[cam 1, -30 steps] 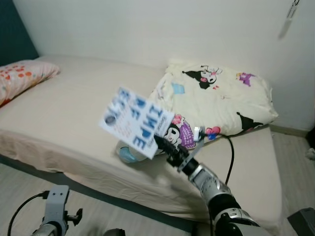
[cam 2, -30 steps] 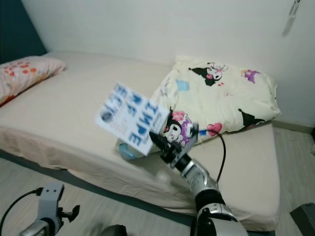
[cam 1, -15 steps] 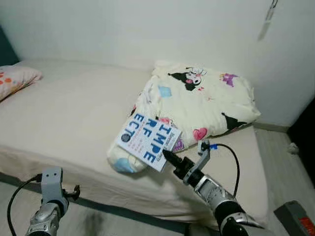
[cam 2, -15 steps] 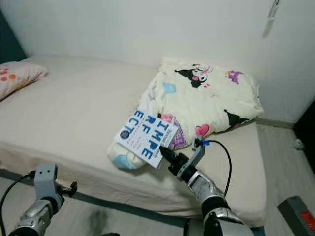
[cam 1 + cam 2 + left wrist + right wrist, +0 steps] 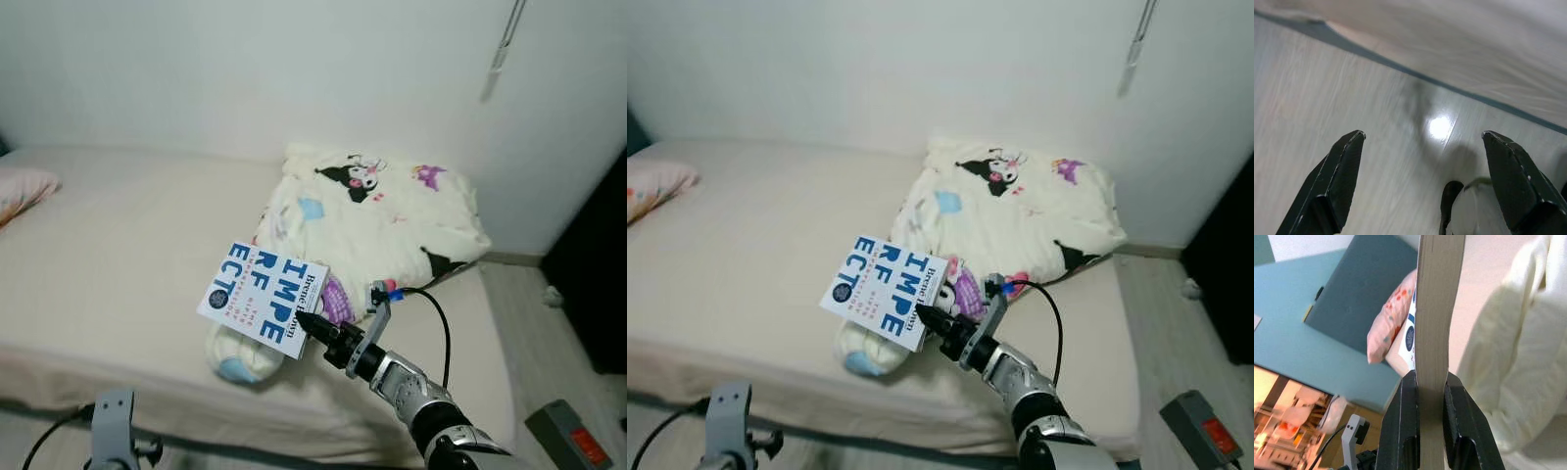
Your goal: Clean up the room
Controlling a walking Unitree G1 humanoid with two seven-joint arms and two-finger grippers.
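Bed (image 5: 118, 255): cream sheet, long side running along the white wall (image 5: 245, 69), near edge toward the robot; a dark frame strip shows under the mattress edge in the left wrist view.

Floor (image 5: 1327, 98): pale wood-grain boards, in front of the bed and past its right end.

Quilt (image 5: 377, 220): cream, printed with cartoon characters, folded in a bulky heap at the right end of the bed, reaching from the wall side down toward the near edge.

Pink pillow (image 5: 22, 188): patterned with orange spots, at the far left end of the bed, well apart from the quilt.

Book (image 5: 263, 297): white cover, large blue letters, held in the air above the near edge of the bed, just in front of the quilt's lower fold, cover tilted toward the camera. In the right wrist view its page edge (image 5: 1439, 308) stands upright between the two fingers.

Right gripper (image 5: 306, 323): arm extended forward over the near edge of the bed, fingers (image 5: 1400, 431) clamped narrow on the lower corner of the book.

Left gripper (image 5: 1422, 186): low beside the bed frame, pointing at the floor, fingers (image 5: 1332, 181) spread wide, nothing between them.

Grey box (image 5: 1205, 431): small, red label, on the floor past the right end of the bed.
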